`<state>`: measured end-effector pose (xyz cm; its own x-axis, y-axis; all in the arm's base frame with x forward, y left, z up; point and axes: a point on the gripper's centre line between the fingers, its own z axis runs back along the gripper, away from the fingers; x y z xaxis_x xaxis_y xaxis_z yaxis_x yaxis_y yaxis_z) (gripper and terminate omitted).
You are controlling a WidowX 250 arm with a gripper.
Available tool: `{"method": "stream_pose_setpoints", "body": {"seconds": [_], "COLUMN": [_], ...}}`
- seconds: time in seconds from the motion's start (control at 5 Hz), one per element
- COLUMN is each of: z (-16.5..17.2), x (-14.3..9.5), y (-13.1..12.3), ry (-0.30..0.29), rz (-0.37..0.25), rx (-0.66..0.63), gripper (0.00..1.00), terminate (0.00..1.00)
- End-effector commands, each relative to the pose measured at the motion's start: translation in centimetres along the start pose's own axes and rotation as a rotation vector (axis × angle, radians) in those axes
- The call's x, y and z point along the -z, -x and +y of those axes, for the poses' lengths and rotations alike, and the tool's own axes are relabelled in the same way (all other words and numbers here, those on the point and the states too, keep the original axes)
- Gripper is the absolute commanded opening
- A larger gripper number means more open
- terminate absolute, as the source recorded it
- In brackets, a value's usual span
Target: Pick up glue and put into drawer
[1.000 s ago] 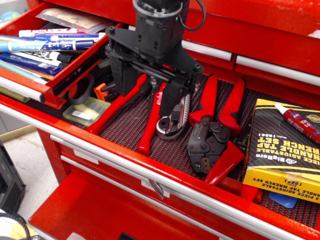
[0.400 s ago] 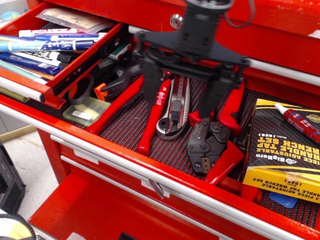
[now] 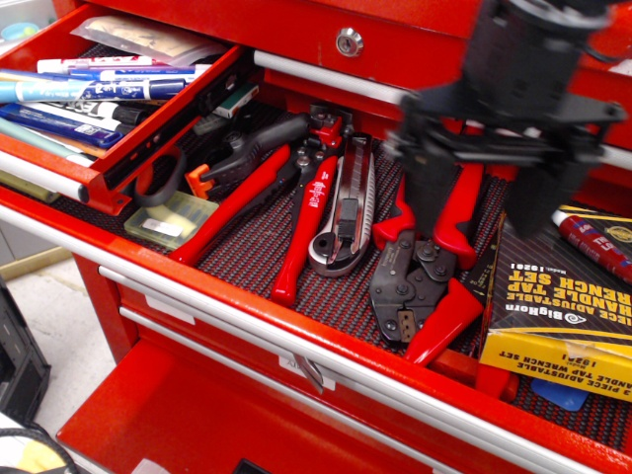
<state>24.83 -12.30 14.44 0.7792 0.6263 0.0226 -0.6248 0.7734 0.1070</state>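
Red tool chest, seen from the front and above, with two drawers pulled out. At the upper left corner stands the narrow drawer (image 3: 104,168), red with a silver bar pull along its front edge; markers (image 3: 94,89) in blue and white lie side by side in it. Below and to its right runs the wide drawer (image 3: 296,326), lined with black mesh and extending to the right edge. On the mesh, left to right: a clear case (image 3: 170,219), red-handled pliers (image 3: 262,197), a knife (image 3: 344,219) with a silver body, and a red crimper (image 3: 427,262). At the right edge lies a yellow-and-black box (image 3: 558,306), its print upside down. The glue (image 3: 595,247), a small red tube with a blue-and-white label, rests on the upper right part of this box, well apart from the narrow drawer; its nozzle end is hidden behind the gripper. The gripper (image 3: 489,197), black and motion-blurred, hangs above the crimper handles and the left edge of the box, near the glue. Its two fingers (image 3: 431,193) point downward with a wide gap between them and hold nothing.
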Motion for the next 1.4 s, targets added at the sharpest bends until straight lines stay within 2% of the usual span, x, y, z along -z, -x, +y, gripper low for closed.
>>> {"method": "stream_pose_setpoints", "body": {"seconds": [0.0, 0.2, 0.6, 1.0, 1.2], "z": [-5.5, -8.0, -11.1, -10.7, -10.1], "x": [-2.2, -2.2, -0.1, 2.6, 3.8], "y": [-0.2, -0.4, -1.5, -2.0, -2.1], "ry": [0.034, 0.064, 0.116, 0.076, 0.058], "rz": [-0.088, -0.100, -0.121, -0.114, -0.092], "rx": [-0.125, -0.148, -0.220, -0.226, -0.194], "gripper": [1.00, 1.00, 1.00, 1.00, 1.00], "terminate": [0.00, 0.00, 0.00, 0.00, 0.00]}}
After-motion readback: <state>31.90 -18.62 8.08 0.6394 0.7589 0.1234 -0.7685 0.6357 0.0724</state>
